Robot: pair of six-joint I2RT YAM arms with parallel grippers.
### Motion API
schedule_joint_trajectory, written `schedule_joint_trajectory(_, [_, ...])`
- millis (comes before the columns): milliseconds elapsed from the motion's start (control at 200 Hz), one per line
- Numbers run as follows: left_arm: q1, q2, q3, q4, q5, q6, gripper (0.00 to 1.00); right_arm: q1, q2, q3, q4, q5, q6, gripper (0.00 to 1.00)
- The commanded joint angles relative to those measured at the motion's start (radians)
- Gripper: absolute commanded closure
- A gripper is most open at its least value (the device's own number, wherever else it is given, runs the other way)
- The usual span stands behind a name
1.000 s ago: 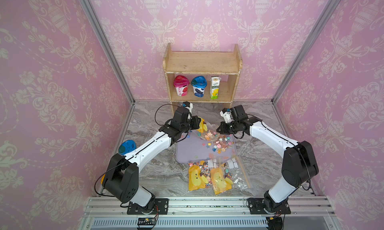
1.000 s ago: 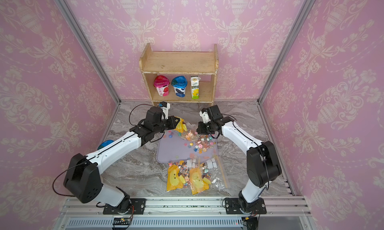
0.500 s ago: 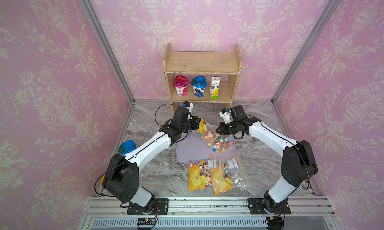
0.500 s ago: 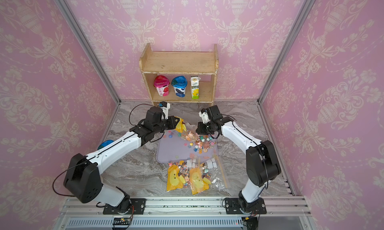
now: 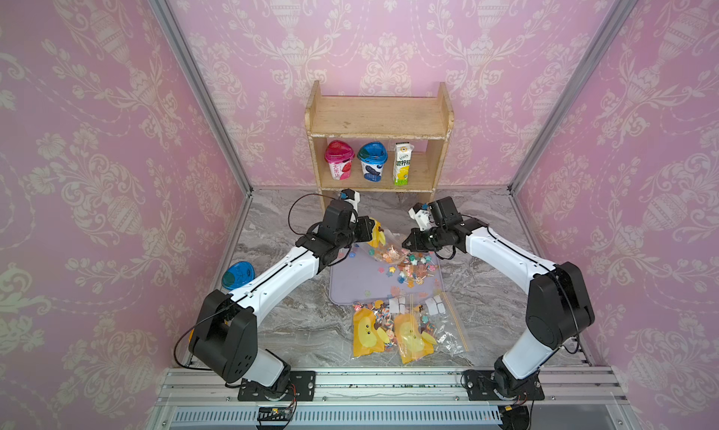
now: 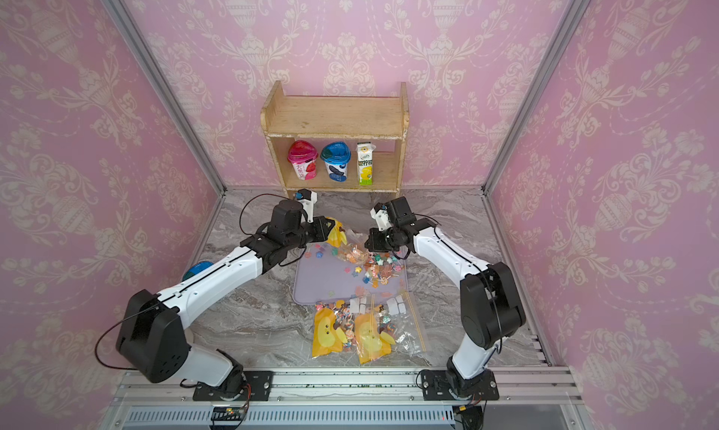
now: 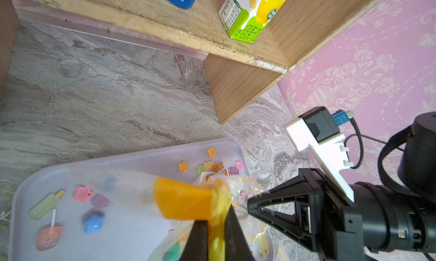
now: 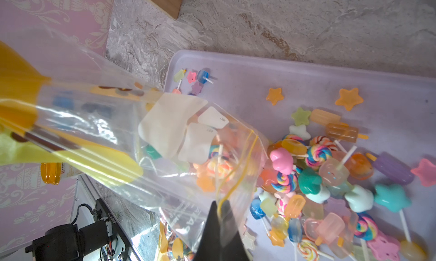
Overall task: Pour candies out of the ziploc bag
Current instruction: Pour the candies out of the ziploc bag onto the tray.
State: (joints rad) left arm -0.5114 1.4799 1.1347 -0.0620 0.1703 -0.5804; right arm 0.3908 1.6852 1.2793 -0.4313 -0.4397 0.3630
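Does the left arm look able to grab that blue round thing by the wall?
Probably not now: its fingers are shut on the ziploc bag over the tray. Nothing covers the blue round thing beside that arm, so once freed, likely yes.

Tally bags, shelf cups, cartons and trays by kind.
Bags: 3 (1 held, 2 lying flat)
Cups: 2 (pink, blue)
Carton: 1
Tray: 1
Total: 7

Left jaws, right jaws pinch ziploc bag over tray; candies scattered there.
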Motion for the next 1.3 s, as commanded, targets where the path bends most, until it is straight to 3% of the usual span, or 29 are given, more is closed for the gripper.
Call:
schedule_joint_trajectory(0, [0.024,-0.06,0.027,0.043,-0.063,0.03,1.0,0.003,0.024,0.0,-0.044,0.013,-0.001,1.0])
schedule_joint_trajectory(1291, [0.035,-0.158,-0.057,0.022,-0.106,0.051,1.0,0.079,0.081,0.044,-0.053,0.014,0.014,1.0])
